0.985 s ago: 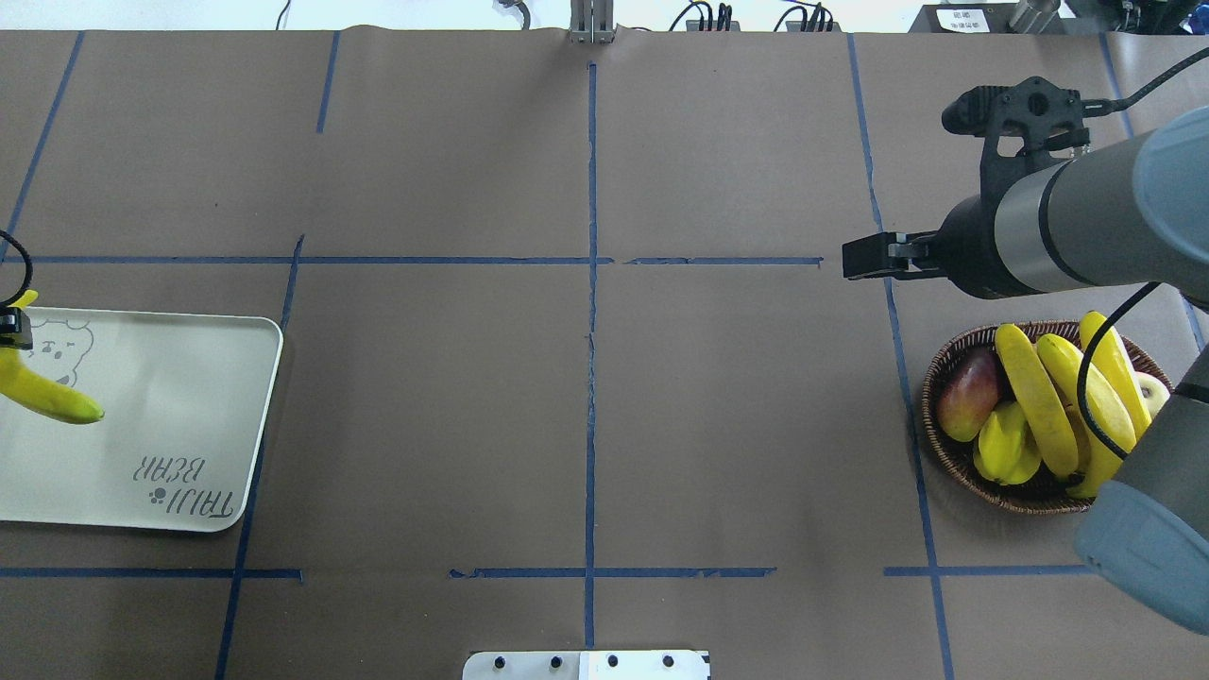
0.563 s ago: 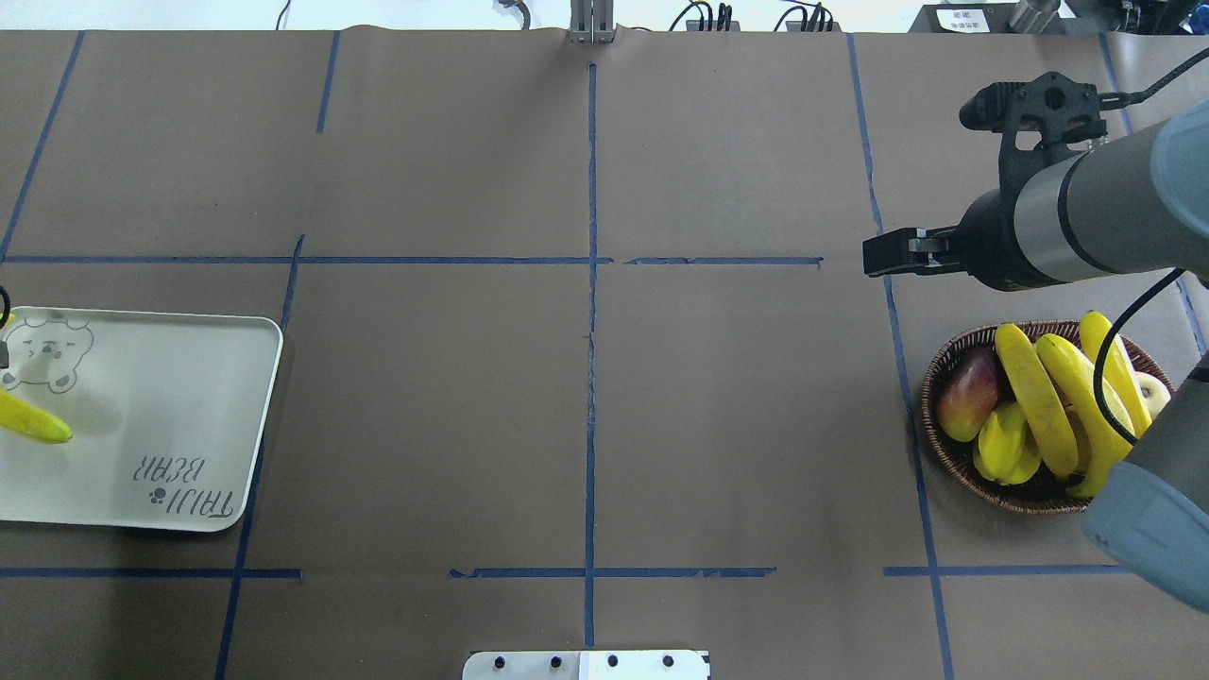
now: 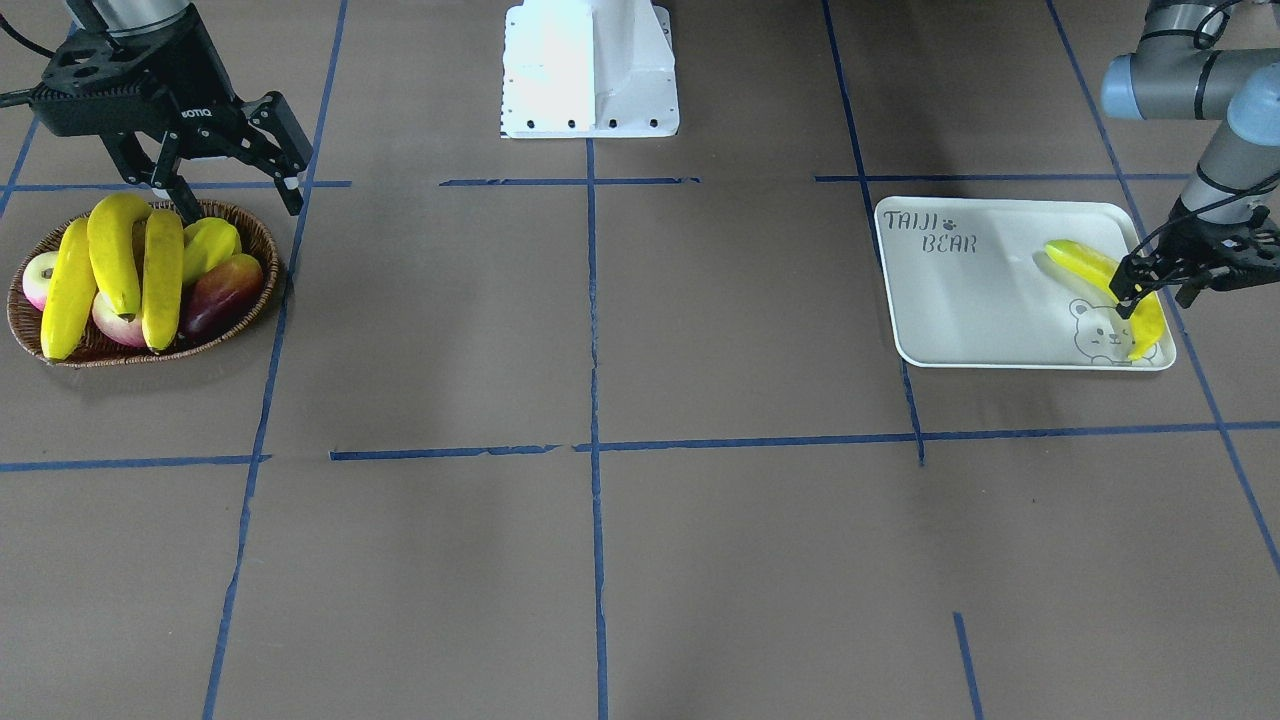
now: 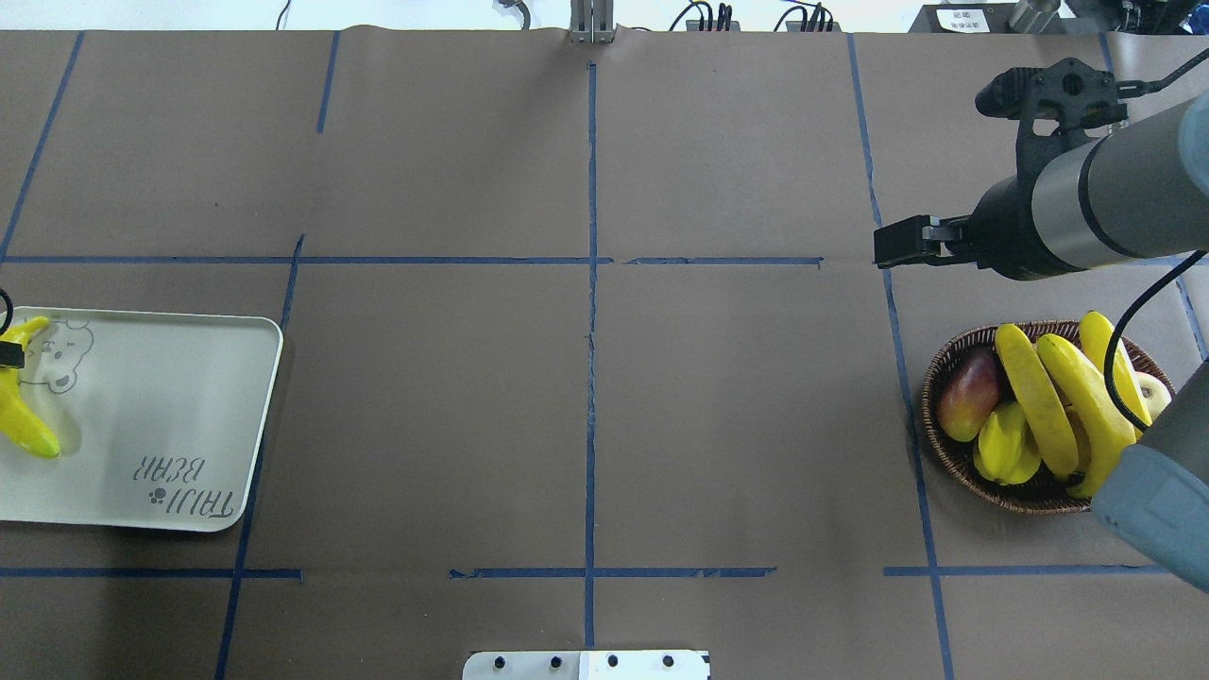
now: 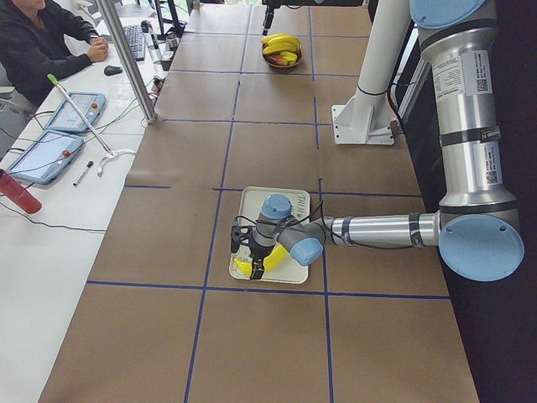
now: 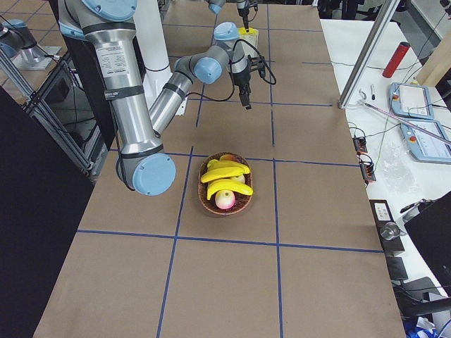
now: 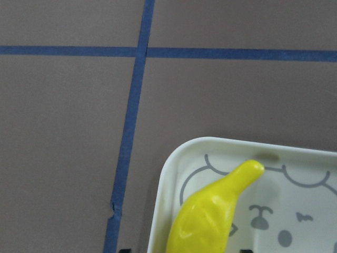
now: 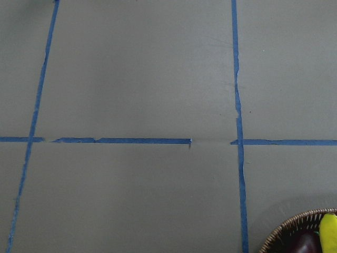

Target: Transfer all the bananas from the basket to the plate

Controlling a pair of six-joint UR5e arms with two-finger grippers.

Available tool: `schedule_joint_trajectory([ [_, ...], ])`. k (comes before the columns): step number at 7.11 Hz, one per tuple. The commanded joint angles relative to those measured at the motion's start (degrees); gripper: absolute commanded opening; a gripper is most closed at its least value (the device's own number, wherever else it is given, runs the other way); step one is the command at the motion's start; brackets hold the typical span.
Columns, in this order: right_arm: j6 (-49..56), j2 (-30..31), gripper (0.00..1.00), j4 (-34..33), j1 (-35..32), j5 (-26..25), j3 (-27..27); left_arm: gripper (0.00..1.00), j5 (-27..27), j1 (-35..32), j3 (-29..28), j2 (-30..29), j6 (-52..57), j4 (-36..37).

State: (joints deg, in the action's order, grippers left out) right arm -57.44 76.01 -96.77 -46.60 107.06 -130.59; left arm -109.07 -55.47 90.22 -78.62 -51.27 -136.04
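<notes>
— Left hand (image 3: 1157,298) first: what state is it in?

— It hangs low over the plate (image 3: 960,310), at the end with the bear drawing (image 3: 1095,338). Its jaws stand apart, one on each side of a banana (image 3: 1085,262). The wrist view shows a gap beside the fruit, so it looks released rather than clenched. It sits at the very edge of the overhead view, though, so I say that with some caution.

— And that banana?

— It lies on the plate itself, slanting, with one end across the bear drawing.

— Right hand?

— The right hand (image 3: 240,198) is at the far end of the worktop (image 3: 600,330) from the plate. It is raised, with its jaws spread wide and nothing between them. Its wrist view catches only a corner of the basket (image 3: 150,358).

— Where are the rest of the bananas?

— Three bananas (image 3: 162,275) are in the basket, well apart from the plate. They lie side by side on top of a starfruit (image 3: 210,245), a reddish mango (image 3: 222,295) and pale apples (image 3: 38,278).
</notes>
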Motion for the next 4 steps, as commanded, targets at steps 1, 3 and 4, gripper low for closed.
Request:
schedule_joint_trajectory([
  [1, 6.3, 3.2, 1.0, 0.0, -1.6, 0.2, 0.1, 1.0, -8.1, -0.8, 2.2, -0.5, 0.1, 0.3],
  [3, 19.0, 10.2, 1.0, 0.5, -6.3, 3.3, 1.1, 1.0, -14.7, -3.8, 6.1, -0.6, 0.1, 4.9],
  [4, 22.7, 11.8, 1.0, 0.6, -8.3, 7.1, 4.0, 1.0, -14.8, -3.9, 10.4, -1.7, 0.1, 11.1],
])
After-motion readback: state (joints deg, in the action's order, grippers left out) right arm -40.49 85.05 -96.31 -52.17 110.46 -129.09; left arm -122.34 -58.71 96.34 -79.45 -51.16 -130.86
